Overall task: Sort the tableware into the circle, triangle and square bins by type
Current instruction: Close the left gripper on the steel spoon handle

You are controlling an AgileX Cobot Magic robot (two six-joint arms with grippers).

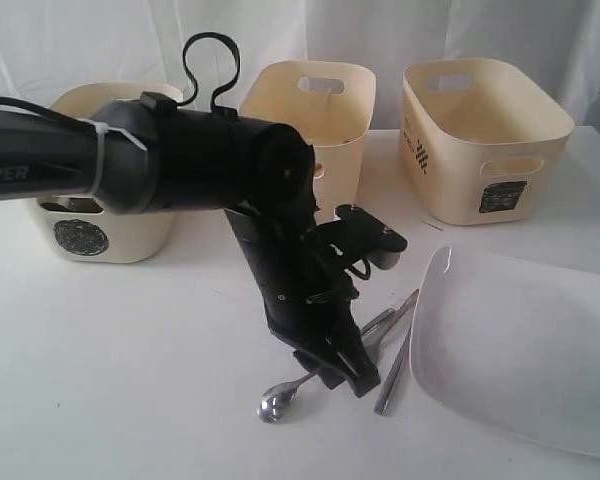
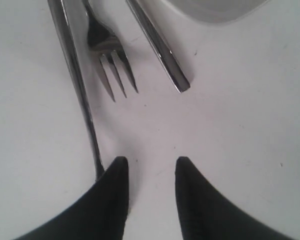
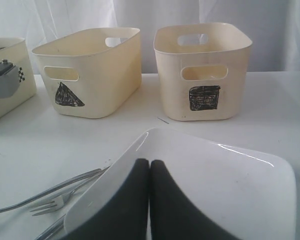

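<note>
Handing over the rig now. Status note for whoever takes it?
Left gripper: open, empty, low by the steel fork and steel spoon.
Right gripper: shut, empty, by the large white rounded-square plate.
Done: cannot tell; insides of the cream circle bin, triangle bin and square bin are hidden.
Left: fork, spoon, a third steel utensil and plate lie on the white table, not yet binned.

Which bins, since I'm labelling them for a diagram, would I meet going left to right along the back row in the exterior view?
circle-marked bin → middle bin, whose mark does not show here → square-marked bin
</note>
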